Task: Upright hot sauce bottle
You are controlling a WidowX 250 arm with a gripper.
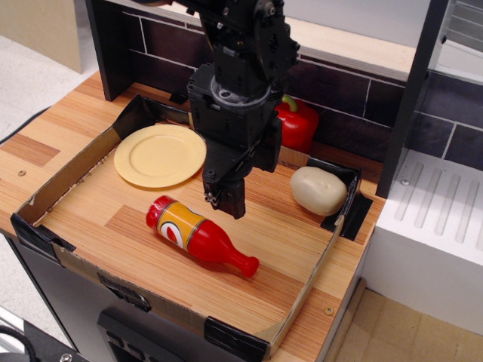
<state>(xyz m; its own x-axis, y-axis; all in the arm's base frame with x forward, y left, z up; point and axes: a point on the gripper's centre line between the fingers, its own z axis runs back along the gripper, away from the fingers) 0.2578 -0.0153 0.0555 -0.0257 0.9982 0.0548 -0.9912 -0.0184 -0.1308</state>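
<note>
The gripper (225,202), fingers seemingly together and empty, hovers above the toppled hot sauce bottle (198,234); it must spread and descend.

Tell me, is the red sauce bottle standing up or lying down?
Lying down. The hot sauce bottle rests on its side on the tray floor, cap pointing right.

**Setting: wooden counter with tiled back wall**

Light wood-grain counter (45,143) edged by a low cardboard border (64,177) with black taped corners. Behind, dark brick-pattern tile wall (343,94) with pale grout lines, topped by a light wooden ledge (355,47). Black upright posts (411,90) at left and right. At right, white ribbed drainboard (441,200). Pale floor (30,68) at far left. Even, diffuse lighting.
</note>
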